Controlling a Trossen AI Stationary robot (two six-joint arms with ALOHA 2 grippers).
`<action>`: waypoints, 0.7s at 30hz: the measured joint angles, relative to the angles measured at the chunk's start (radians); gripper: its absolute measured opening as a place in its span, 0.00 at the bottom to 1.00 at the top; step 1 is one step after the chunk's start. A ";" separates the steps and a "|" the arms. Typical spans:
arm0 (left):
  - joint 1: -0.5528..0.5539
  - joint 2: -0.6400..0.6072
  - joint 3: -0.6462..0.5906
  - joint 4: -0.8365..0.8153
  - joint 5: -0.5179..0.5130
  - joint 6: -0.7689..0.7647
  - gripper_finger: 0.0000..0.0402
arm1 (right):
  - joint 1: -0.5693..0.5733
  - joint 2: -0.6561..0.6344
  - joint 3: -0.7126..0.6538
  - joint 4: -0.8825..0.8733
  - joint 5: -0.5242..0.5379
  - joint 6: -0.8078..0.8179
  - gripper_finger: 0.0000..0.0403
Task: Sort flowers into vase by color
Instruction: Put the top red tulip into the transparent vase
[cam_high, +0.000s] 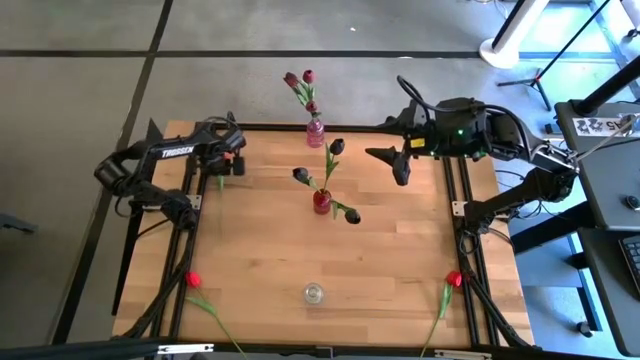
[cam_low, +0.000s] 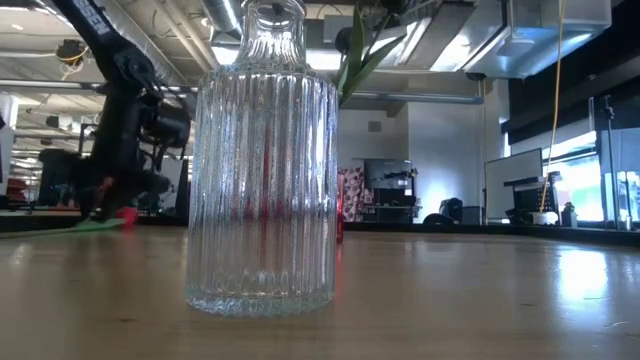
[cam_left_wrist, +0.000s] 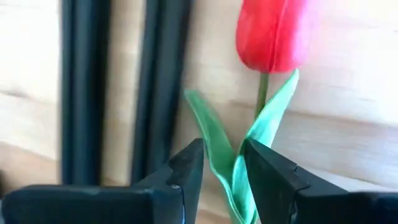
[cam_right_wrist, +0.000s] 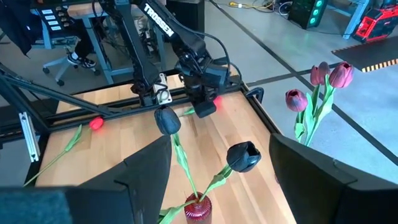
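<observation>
A red tulip (cam_left_wrist: 270, 34) lies flat on the wood at the table's far left (cam_high: 231, 158), beside the black frame rails. My left gripper (cam_left_wrist: 224, 165) points steeply down over it, open. Its two fingers stand on either side of the green leaves (cam_left_wrist: 231, 163) just below the head. Whether a finger touches a leaf I cannot tell. My right gripper (cam_high: 400, 165) hangs wide open, high over the far right. Two more red tulips lie near the front corners (cam_high: 192, 279) (cam_high: 454, 278). A clear ribbed vase (cam_high: 314, 293) stands at front centre.
A red vase (cam_high: 321, 203) holding dark tulips (cam_right_wrist: 241, 155) stands mid-table. A pink vase (cam_high: 315, 133) with magenta tulips (cam_right_wrist: 326, 74) stands at the far edge. Black frame rails (cam_left_wrist: 81, 93) run along the table's left and right sides. Bare wood lies between the vases and the front corners.
</observation>
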 joint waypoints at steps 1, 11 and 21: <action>-0.005 -0.015 0.000 0.001 0.019 -0.006 0.29 | 0.000 0.000 0.000 0.000 0.000 -0.003 0.67; -0.026 -0.077 -0.005 0.022 0.055 -0.046 0.37 | 0.000 0.000 0.000 -0.001 0.000 -0.021 0.67; 0.009 -0.036 -0.110 0.226 0.093 -0.147 0.38 | 0.000 0.000 0.000 0.008 0.000 -0.020 0.67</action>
